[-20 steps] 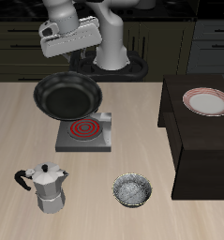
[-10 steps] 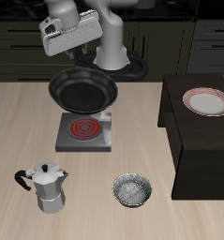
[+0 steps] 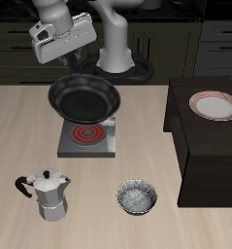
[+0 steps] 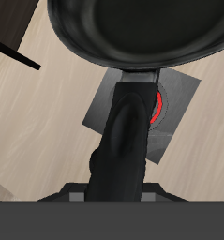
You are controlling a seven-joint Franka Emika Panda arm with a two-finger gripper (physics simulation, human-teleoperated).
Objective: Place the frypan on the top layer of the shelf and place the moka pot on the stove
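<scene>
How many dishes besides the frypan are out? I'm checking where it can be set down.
2: a white plate on the shelf, and a silvery bowl on the table near the front edge.

Table [image 3: 20, 126] carries stove [image 3: 87, 137], moka pot [image 3: 49, 194], bowl [image 3: 137, 198], shelf [image 3: 207, 156] — plate [image 3: 215, 105] atop.

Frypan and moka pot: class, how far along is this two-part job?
Nothing is finished yet. In hand: the gripper holds the frypan in the air above the stove, not on the shelf. Left: both placements, since the moka pot stands on the table.
</scene>
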